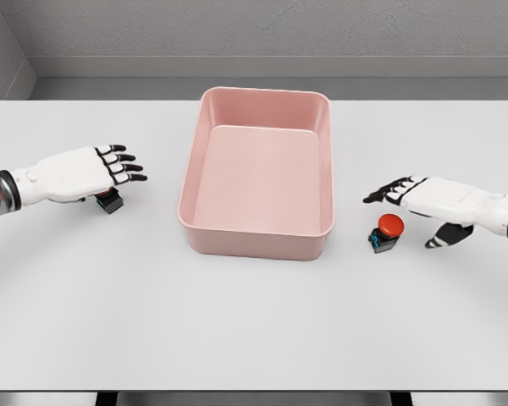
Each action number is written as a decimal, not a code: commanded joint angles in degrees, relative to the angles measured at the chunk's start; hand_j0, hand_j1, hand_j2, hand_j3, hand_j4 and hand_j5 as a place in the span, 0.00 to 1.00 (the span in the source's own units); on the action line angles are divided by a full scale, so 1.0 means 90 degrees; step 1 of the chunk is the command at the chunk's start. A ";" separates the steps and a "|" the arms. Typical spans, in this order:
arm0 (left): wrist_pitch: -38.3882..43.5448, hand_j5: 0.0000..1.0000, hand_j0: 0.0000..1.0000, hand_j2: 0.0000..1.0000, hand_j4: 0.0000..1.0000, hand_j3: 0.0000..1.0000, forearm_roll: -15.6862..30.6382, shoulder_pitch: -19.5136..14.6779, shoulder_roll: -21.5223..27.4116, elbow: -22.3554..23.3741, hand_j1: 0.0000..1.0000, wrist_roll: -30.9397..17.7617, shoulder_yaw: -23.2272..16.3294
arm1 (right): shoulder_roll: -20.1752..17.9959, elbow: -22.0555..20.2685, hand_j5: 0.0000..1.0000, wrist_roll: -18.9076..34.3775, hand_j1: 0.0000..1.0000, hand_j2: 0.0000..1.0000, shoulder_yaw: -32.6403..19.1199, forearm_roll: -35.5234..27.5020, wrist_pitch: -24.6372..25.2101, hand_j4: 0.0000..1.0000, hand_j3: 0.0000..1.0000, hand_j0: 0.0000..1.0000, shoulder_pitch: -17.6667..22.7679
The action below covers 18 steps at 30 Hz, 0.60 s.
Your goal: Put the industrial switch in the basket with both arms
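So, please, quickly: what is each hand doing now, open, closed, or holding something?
Left hand: open, fingers extended over a switch, not grasping it.
Right hand: open, fingers spread beside the red-button switch, holding nothing.

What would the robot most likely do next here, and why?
Probably lower both hands and close the fingers. The left hand covers one switch; the right hand hovers open beside the red-topped switch. Neither is gripped yet, and the pink basket holds nothing.

Pink basket [258,245] between two red-capped switches [387,232], open hands [76,173] beside.
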 commanded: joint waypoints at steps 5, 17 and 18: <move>-0.0002 0.76 0.76 0.76 0.76 0.76 0.0024 0.0000 0.0128 -0.0172 0.76 -0.0291 0.0003 | 0.0150 0.0022 0.99 -0.0001 0.99 0.99 0.0248 -0.0019 0.0035 0.99 0.99 0.99 -0.0088; -0.0002 0.25 0.25 0.25 0.25 0.25 -0.0142 -0.0010 0.0128 -0.0328 0.25 -0.0515 -0.0036 | 0.0160 0.0032 0.68 -0.0001 0.68 0.68 0.0414 -0.0019 0.0025 0.68 0.68 0.68 -0.0127; -0.0002 0.22 0.22 0.22 0.22 0.22 -0.0142 -0.0010 0.0128 -0.0348 0.22 -0.0515 -0.0036 | 0.0160 0.0032 0.62 -0.0001 0.62 0.62 0.0424 -0.0019 0.0025 0.62 0.62 0.62 -0.0127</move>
